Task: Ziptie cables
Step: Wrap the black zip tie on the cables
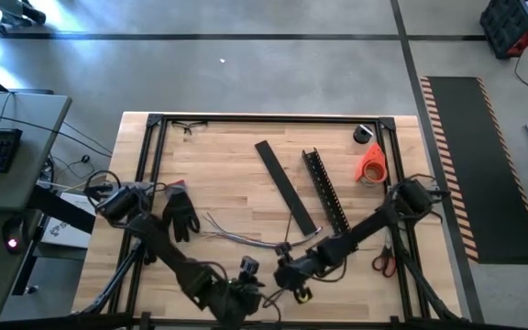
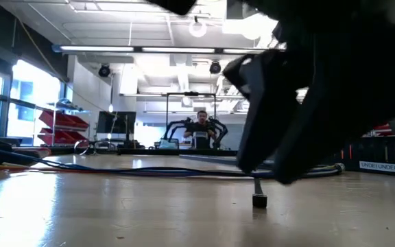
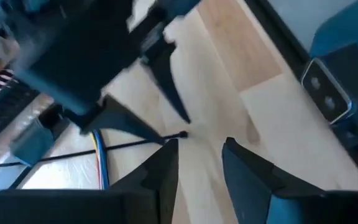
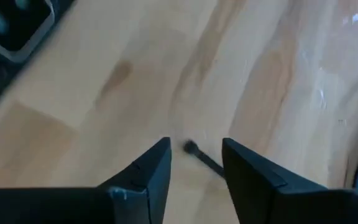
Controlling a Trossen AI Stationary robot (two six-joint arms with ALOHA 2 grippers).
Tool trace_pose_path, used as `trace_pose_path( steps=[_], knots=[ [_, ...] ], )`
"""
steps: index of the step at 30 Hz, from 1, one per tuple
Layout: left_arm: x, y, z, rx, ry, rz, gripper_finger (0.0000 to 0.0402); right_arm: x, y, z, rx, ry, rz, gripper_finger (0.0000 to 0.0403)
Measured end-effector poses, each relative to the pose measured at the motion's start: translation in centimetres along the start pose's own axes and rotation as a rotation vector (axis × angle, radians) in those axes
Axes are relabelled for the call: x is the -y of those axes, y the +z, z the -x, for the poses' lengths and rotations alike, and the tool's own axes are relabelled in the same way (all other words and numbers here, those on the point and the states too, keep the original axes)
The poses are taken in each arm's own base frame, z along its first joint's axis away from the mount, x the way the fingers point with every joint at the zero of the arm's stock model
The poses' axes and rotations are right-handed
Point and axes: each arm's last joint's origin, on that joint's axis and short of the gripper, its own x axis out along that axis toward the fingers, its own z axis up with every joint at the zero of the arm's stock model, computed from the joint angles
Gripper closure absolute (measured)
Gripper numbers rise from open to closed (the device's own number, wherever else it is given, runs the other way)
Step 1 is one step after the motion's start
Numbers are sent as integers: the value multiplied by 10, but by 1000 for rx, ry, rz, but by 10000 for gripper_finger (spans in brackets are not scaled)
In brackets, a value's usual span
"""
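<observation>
The cables, thin purple, whitish and brown wires, lie loose on the wooden table; their blue and yellow strands also show in the left wrist view. A thin black zip tie lies near the table's front edge. Its head sits between the fingers of my open right gripper, which slants down over it. My left gripper is open too and faces the right one from close by, its fingertips well above the zip tie's head. My right gripper stands with its open fingers on either side of the zip tie's head end. The strap runs out of sight behind one finger, and I cannot tell whether it touches that finger.
A flat black strip and a slotted channel bar lie slantwise at mid-table. An orange tape roll sits at the far right, scissors at the near right, black gloves at the left. A black frame borders the table.
</observation>
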Motion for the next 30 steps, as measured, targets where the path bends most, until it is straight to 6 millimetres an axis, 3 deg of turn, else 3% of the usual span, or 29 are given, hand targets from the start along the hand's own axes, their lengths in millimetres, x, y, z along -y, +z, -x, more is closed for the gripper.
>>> trace_pose_path(
  steps=[6, 11, 17, 23, 30],
  knots=[
    [15, -2, 9, 16, -7, 110, 309, 1, -4, -9, -8, 2, 225, 270],
    [20, -3, 13, 23, -10, 131, 310, 2, -9, -20, -24, 56, 229, 278],
    [19, -2, 12, 30, -3, 139, 310, 0, -13, -26, -40, 37, 269, 373],
    [18, 8, 11, 120, -4, 127, 310, -34, -10, -25, 40, -229, 309, 401],
    [9, 17, 6, 175, -11, 134, 310, -68, -16, -16, 95, -391, 161, 403]
  ],
)
